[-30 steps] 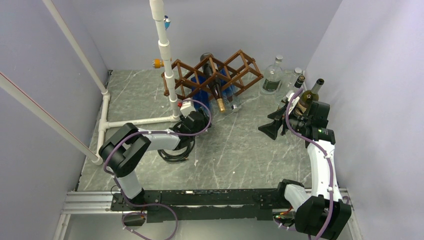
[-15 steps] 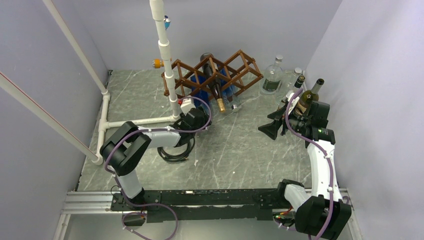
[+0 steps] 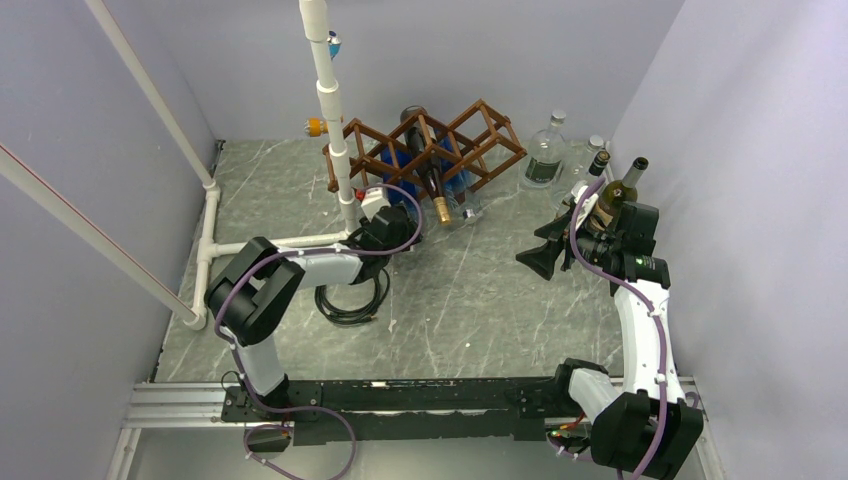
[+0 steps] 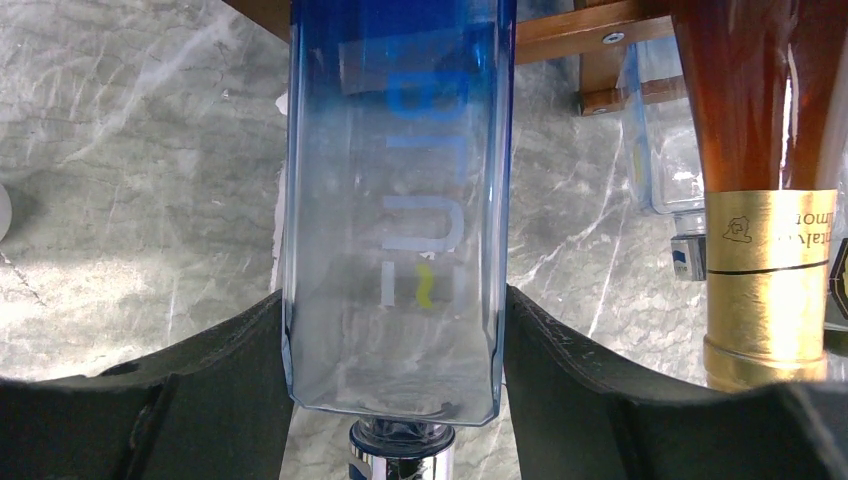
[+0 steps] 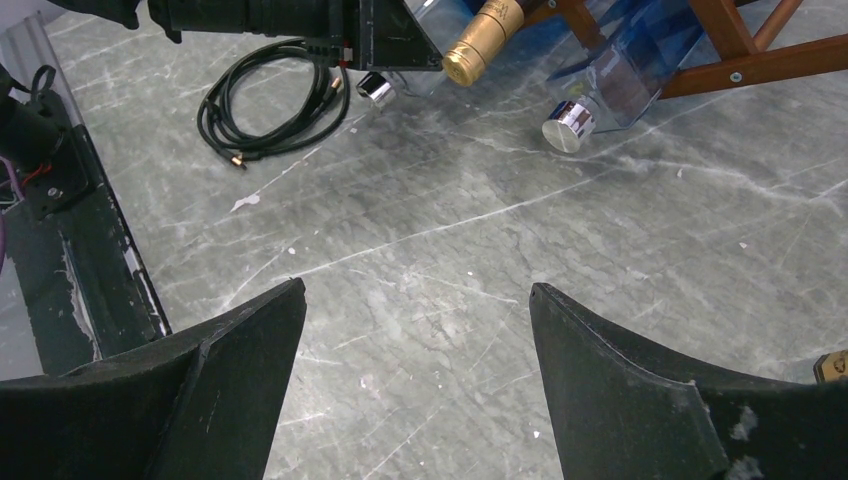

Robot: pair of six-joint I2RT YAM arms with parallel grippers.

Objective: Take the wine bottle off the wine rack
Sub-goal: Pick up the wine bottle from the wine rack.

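Observation:
The dark brown lattice wine rack stands at the back of the table. A dark wine bottle with a gold foil neck lies in it, neck toward me; it also shows in the left wrist view and the right wrist view. A blue-tinted square bottle lies in the cell to its left, silver cap toward me. My left gripper is closed on this blue bottle near its shoulder, fingers close against both sides. My right gripper is open and empty above bare table at the right.
A white PVC pipe frame stands just left of the rack. A black cable coil lies under the left arm. Another clear bottle with a silver cap lies in the rack. Glass bottles stand at the back right.
My left gripper has moved forward toward the rack, pushing the held blue bottle along with it. The right arm has not moved.

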